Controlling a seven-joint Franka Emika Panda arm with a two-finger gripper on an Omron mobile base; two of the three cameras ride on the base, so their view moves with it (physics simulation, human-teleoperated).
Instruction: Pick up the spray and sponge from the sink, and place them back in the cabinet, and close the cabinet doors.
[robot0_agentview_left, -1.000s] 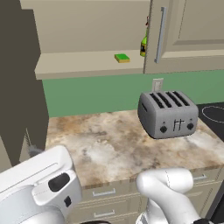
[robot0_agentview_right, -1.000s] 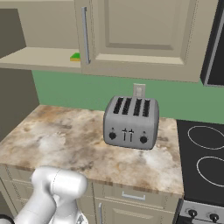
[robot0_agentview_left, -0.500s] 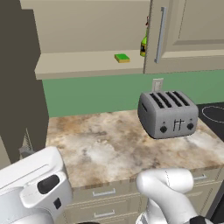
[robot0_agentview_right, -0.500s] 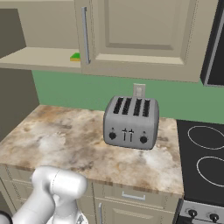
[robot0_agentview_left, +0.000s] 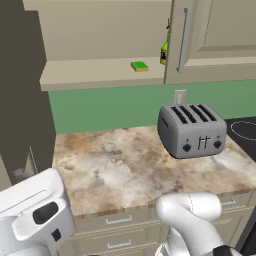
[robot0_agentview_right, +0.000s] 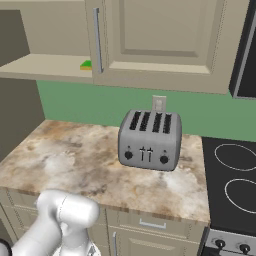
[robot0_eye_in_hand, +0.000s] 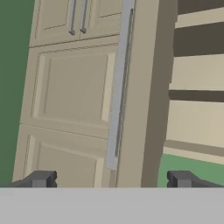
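We've got the jaws of the gripper (robot0_eye_in_hand: 109, 179) wide open and empty, short of the cabinet door's (robot0_eye_in_hand: 70, 96) vertical handle (robot0_eye_in_hand: 119, 87), which runs lengthwise straight ahead beyond them.

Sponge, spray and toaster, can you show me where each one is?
sponge (robot0_agentview_left: 139, 66), left base view, on its green top.
spray (robot0_agentview_left: 164, 52), left base view, on the green body showing beside the door edge.
toaster (robot0_agentview_right: 148, 141), right base view, on its grey front, above the knobs.
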